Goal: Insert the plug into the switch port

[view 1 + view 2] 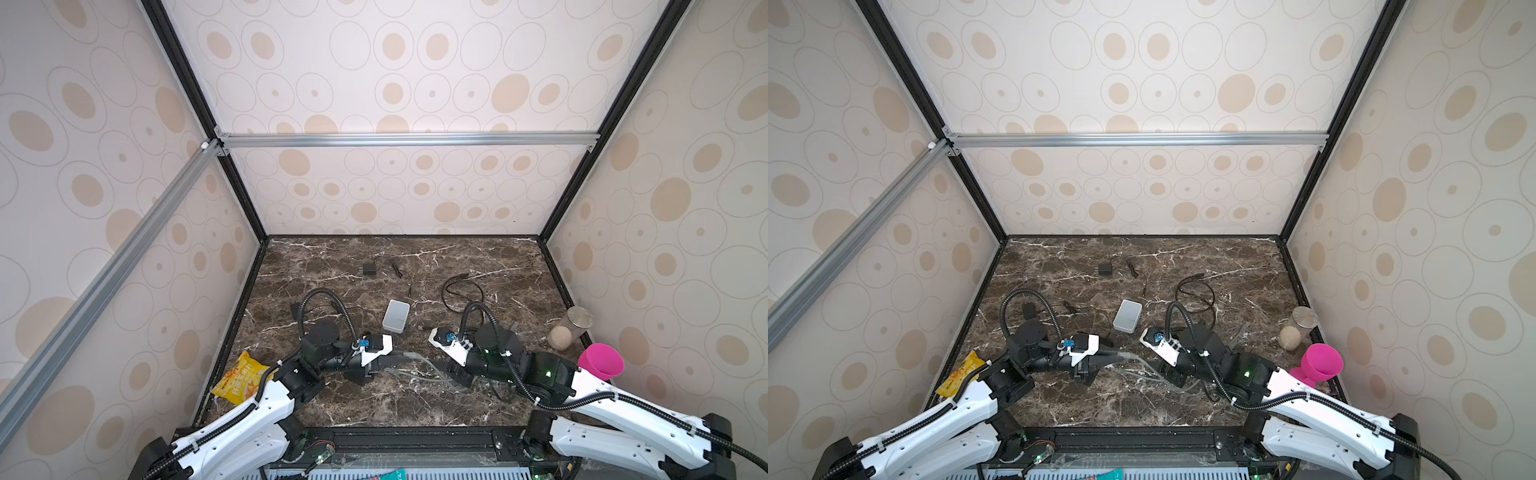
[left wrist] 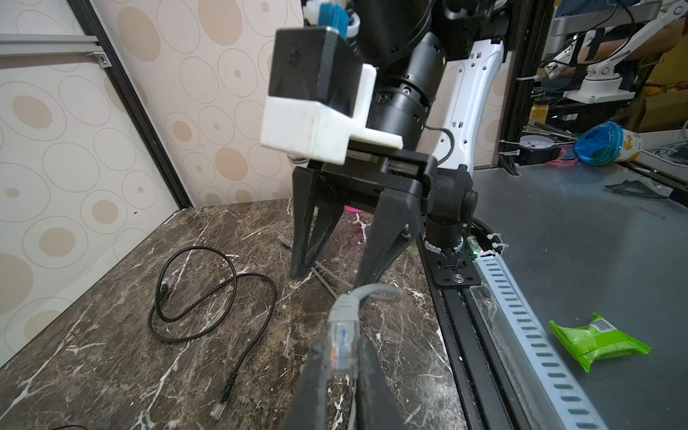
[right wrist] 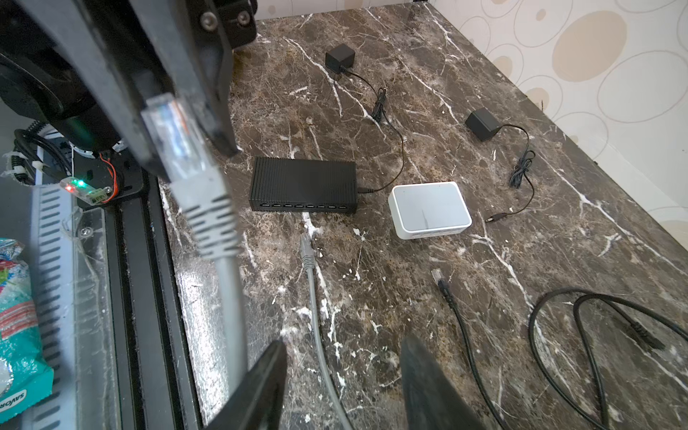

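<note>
The tabletop (image 1: 457, 266) is patterned as dark brown marble, crossed by white veins. The walls (image 1: 415, 83) are papered in cream, printed with beige ovals ringed in grey lines. The plug (image 2: 342, 346) is seen clear, with a grey boot and orange and blue wires inside. The switch (image 3: 303, 182) is coloured black and ribbed. A white box (image 3: 430, 208), a pink cup (image 1: 601, 360) and a yellow snack bag (image 1: 241, 378) are also seen.

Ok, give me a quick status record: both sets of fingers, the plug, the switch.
left fingers: shut on the clear plug of the grey network cable
right fingers: open, gripping nothing
target: black ribbed switch, flat on the brown marble table, ports look empty
plug to switch: apart, not inserted
beside switch: white rounded box
</note>
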`<action>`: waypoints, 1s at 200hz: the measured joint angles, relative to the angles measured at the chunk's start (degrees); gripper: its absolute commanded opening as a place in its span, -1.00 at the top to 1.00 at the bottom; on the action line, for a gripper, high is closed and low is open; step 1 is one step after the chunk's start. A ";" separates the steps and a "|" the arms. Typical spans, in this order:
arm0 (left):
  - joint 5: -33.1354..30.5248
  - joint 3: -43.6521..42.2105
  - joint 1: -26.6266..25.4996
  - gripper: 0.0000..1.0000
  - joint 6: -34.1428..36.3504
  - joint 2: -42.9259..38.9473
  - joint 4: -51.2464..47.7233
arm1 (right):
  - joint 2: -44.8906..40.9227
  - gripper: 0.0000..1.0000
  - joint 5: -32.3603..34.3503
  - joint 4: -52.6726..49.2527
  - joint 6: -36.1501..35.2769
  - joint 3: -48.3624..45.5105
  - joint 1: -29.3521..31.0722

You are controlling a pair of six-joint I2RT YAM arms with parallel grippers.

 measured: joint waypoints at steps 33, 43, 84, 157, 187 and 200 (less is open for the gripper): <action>0.11 0.00 -0.02 0.97 -0.02 0.09 0.35 | 0.37 -0.04 -0.46 -1.53 0.48 1.20 -0.13; 0.11 0.00 -0.02 0.97 -0.02 0.09 0.63 | 0.52 -0.04 -0.55 -2.29 0.66 1.86 -0.20; 0.26 -0.02 -0.13 1.00 -0.04 0.59 1.29 | 0.98 -0.04 -1.60 -4.70 2.43 4.63 -0.24; 0.61 -0.02 -0.17 1.00 -0.02 2.36 1.36 | 5.01 0.08 -0.70 -9.97 5.90 9.07 -0.24; 1.29 -0.02 -0.17 1.00 -0.02 2.51 1.38 | 2.84 -0.02 -3.28 -10.80 5.38 8.90 -1.11; 1.42 -0.02 -0.17 1.00 -0.02 2.84 1.40 | 2.27 -0.02 -5.73 -10.56 5.14 8.50 -2.19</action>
